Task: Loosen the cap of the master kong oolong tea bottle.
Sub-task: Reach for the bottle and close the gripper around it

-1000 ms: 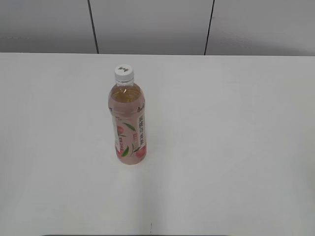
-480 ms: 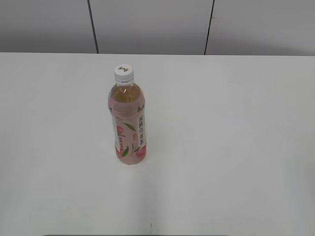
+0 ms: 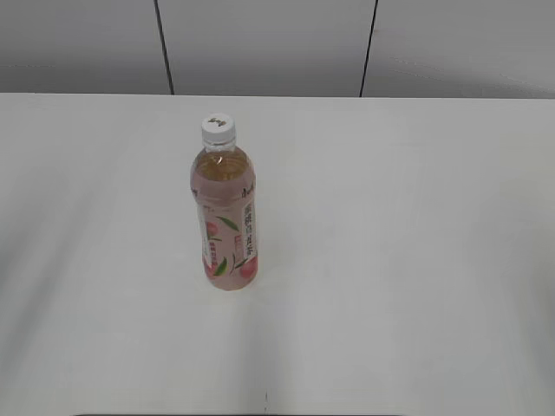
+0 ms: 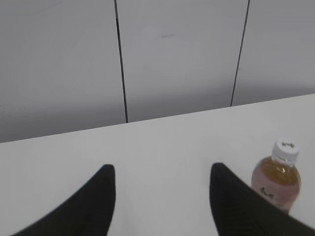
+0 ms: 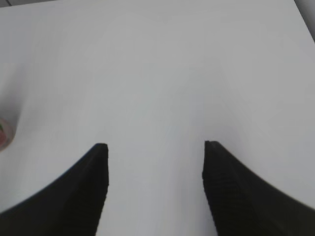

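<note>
The left gripper (image 4: 162, 169) had its two dark fingers spread wide apart, holding nothing and touching nothing, with bare white table (image 4: 162, 142) showing between them. The right gripper (image 5: 155, 147) was likewise spread wide and empty above the tabletop.

The master kong oolong tea bottle (image 3: 225, 217) stood upright on the table, left of centre and toward the middle of its depth, with the cap (image 3: 218, 128) seated on its neck. Neither arm appeared in the exterior view.

The left wrist view caught the bottle's upper part and cap at its right edge, just beyond the right finger (image 4: 236, 206), and the grey panelled wall (image 4: 172, 59) past the table's far edge. The right wrist view showed only a sliver of pink label at its left edge, well apart from the fingers; whether the cap was tight could not be told.
</note>
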Action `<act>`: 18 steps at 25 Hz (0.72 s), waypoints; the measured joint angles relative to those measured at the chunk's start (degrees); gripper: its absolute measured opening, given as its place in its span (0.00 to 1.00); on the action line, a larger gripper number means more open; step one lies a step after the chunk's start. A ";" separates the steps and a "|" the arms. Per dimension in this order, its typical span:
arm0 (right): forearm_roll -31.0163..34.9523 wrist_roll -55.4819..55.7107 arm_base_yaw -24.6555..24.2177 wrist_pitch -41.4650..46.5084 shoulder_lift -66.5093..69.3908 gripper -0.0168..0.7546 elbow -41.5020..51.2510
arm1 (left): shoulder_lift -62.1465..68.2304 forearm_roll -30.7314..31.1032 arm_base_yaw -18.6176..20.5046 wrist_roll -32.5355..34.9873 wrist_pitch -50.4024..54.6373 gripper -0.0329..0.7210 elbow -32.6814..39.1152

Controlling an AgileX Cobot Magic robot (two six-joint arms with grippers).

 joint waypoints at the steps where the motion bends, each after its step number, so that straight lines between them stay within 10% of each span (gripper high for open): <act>1: 0.61 -0.51 0.00 -2.44 2.84 0.62 -0.65 | 3.26 -1.80 0.00 1.64 -2.81 0.57 0.00; 7: 7.69 -6.89 0.00 -18.70 17.15 0.62 -2.13 | 20.30 -7.48 -2.51 8.82 -19.57 0.60 2.96; 18: 13.44 -19.60 0.00 -30.28 42.65 0.62 -7.32 | 45.25 -3.96 -27.05 8.50 -47.20 0.60 9.51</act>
